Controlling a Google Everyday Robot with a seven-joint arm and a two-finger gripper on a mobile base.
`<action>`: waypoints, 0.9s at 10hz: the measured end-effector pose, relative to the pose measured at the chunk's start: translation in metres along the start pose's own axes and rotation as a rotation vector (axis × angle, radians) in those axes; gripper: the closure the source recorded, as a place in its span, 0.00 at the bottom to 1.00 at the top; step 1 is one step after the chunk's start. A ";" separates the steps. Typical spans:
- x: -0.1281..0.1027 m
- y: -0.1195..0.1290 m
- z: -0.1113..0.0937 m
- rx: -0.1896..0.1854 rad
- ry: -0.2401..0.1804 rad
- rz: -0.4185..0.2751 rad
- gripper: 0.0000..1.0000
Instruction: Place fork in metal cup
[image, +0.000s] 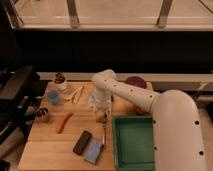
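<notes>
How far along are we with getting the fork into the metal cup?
Done: nothing yet; the fork lies on the table beside the green bin. In hand: the end effector hangs low right by the fork. Left: grasp it, carry it to the metal cup, drop it in.
</notes>
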 end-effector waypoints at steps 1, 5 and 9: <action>-0.001 -0.001 0.005 0.000 -0.011 0.004 0.38; -0.003 0.001 0.016 -0.006 -0.039 0.016 0.63; -0.004 0.002 0.013 -0.012 -0.038 0.014 0.98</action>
